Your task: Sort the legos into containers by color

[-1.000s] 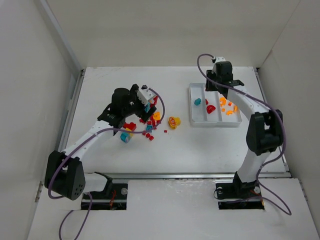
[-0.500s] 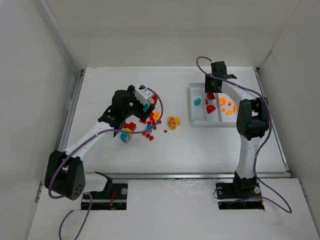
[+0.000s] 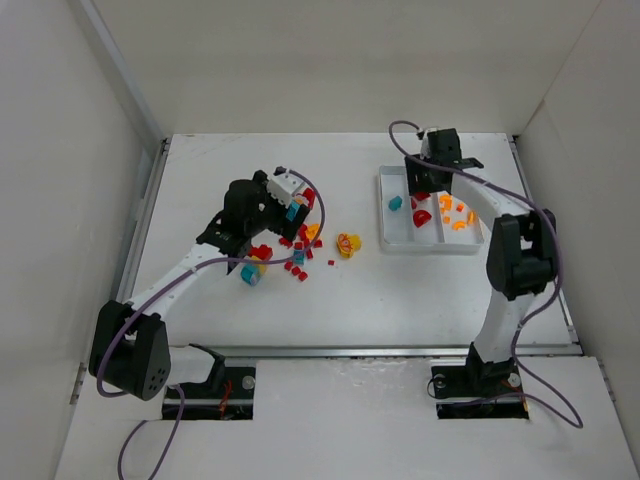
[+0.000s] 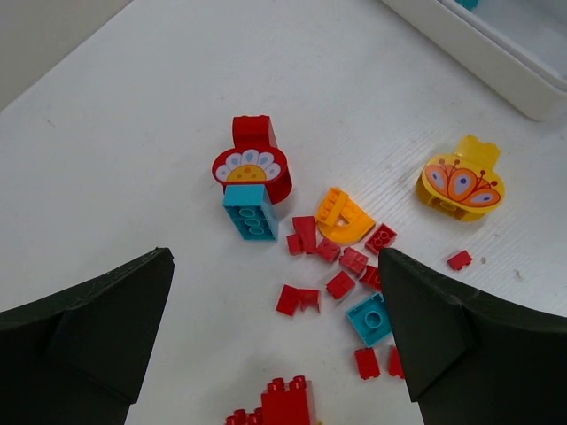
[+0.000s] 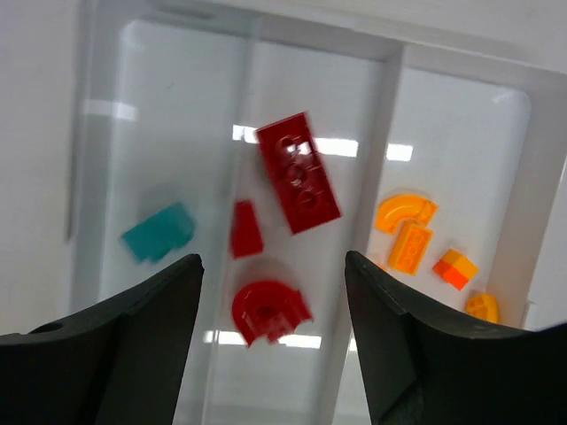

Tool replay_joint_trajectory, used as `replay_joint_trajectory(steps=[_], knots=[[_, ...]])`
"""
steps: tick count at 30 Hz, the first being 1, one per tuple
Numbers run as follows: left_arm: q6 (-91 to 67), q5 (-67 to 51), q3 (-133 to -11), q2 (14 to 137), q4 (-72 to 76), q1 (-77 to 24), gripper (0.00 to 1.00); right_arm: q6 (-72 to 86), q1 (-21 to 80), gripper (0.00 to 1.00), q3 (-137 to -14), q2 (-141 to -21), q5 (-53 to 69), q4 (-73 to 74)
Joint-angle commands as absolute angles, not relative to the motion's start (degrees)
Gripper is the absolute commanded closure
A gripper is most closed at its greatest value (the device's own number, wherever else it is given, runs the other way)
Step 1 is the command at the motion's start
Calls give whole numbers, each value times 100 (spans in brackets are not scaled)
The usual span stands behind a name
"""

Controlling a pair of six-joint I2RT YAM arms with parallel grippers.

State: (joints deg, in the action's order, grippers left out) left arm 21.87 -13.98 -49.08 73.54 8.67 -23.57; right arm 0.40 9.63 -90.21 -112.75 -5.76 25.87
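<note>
Three red legos (image 5: 266, 310) lay in the middle compartment (image 5: 354, 115) of the tray (image 3: 430, 247), against two a second earlier. The added one, a long red brick (image 5: 299, 184), sat below the right gripper (image 5: 270, 266), whose jaws had widened and stood apart, holding nothing. Left compartment: one teal piece (image 5: 158, 233). Right compartment: about six orange pieces (image 5: 403, 211). Left gripper (image 4: 275, 257) was unmoved, jaws wide apart, over the loose pile (image 4: 341, 266) on the table (image 4: 133, 133): two teal, two orange-yellow, about a dozen small red.
</note>
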Motion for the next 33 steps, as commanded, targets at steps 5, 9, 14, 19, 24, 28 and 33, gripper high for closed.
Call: replay_joint_trajectory(steps=[5, 9, 14, 19, 24, 28, 33], knots=[[1852, -1791, -5423, 7321, 615, -2303, 0, -2518, 2257, 14, -8130, -9791, 1747, 2371], [2469, -1916, -5177, 7260, 615, -2303, 0, -3303, 2882, 14, -7840, -10001, 1312, 2821], [2522, -1916, -4966, 7155, 615, -2303, 0, -4603, 2936, 14, -7533, -9871, 1705, 2874], [2575, -1784, -4904, 7049, 729, -2303, 0, -5500, 2936, 14, -7909, -10273, 1697, 3040], [2575, -1670, -4738, 6979, 835, -2303, 0, -5976, 3041, 14, -8595, -11108, 1582, 3646], [2575, -1609, -4737, 6926, 765, -2303, 0, -6283, 3094, 15, -8736, -11425, 2029, 3920], [2575, -1459, -4676, 6864, 765, -2303, 0, -6354, 3199, 15, -8630, -11540, 2101, 3779]])
